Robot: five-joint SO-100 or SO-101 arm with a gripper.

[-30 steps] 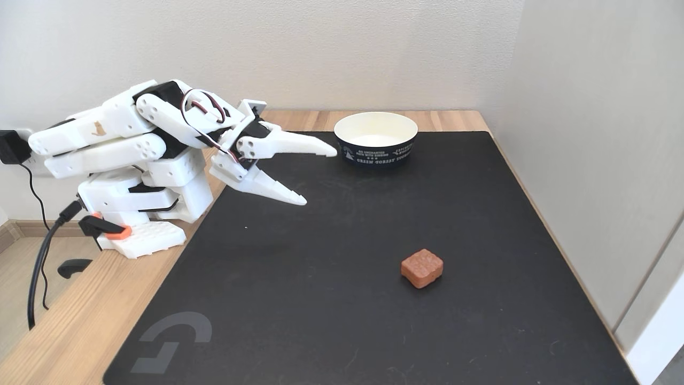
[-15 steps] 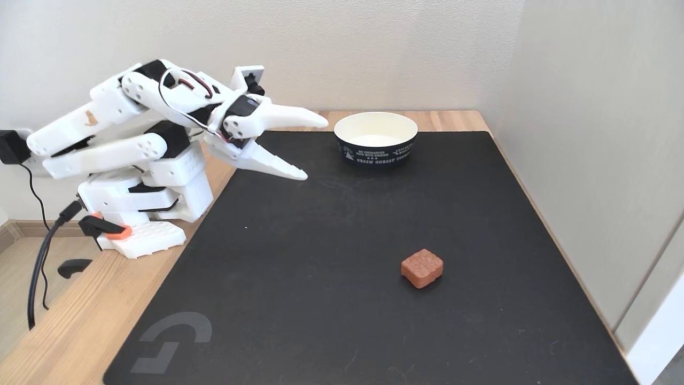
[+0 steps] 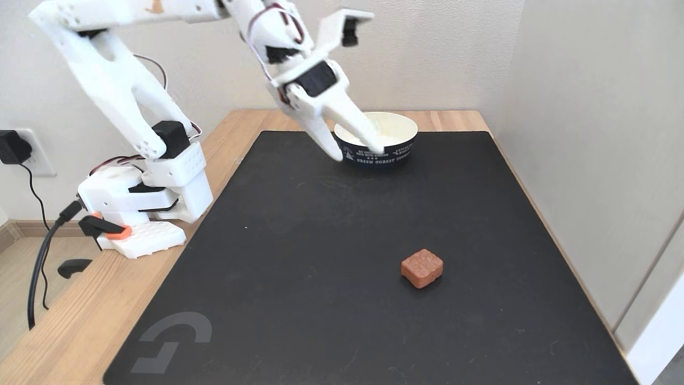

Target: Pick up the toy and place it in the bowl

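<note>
A black mat (image 3: 331, 256) covers most of the wooden table (image 3: 69, 326) beneath me, and my white arm (image 3: 117, 91) rises from its base at the table's left edge and reaches across above it. The bowl (image 3: 398, 152) sits at the far end of the mat, navy outside and cream inside. My gripper (image 3: 358, 149) hangs in front of its near-left rim, fingers parted and holding nothing, while the toy (image 3: 422, 268) lies on the mat well apart, toward the near right.

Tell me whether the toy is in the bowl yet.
Out. The toy lies on the black mat, well apart from the bowl.
</note>
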